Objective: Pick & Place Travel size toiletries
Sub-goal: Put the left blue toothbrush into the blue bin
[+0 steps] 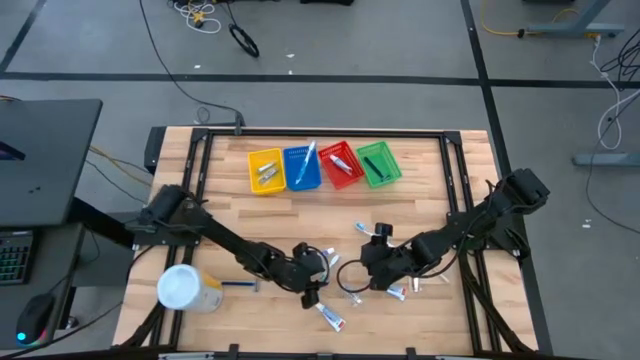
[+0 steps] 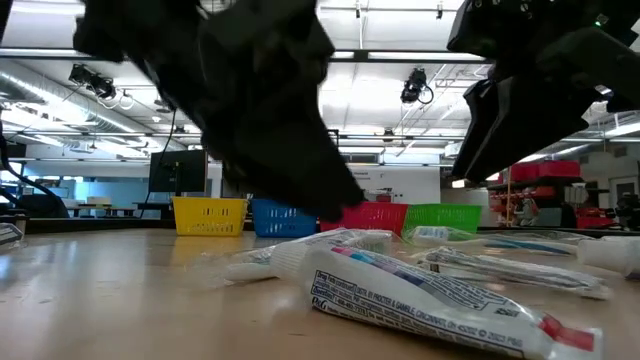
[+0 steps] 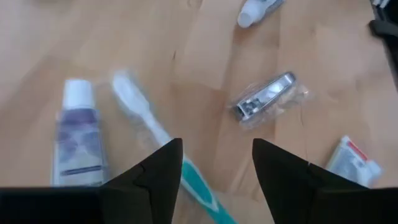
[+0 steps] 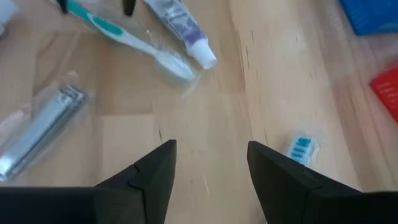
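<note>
The left wrist view shows the left pincer (image 3: 214,165) spread above a toothbrush (image 3: 155,134).

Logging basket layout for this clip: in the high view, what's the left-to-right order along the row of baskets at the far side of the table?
Yellow basket → blue basket → red basket → green basket.

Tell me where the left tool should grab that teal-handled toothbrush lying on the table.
Take the toothbrush across its thin handle, coming straight down. It lies flat on the table, and the open left tool already straddles the teal end.
</note>
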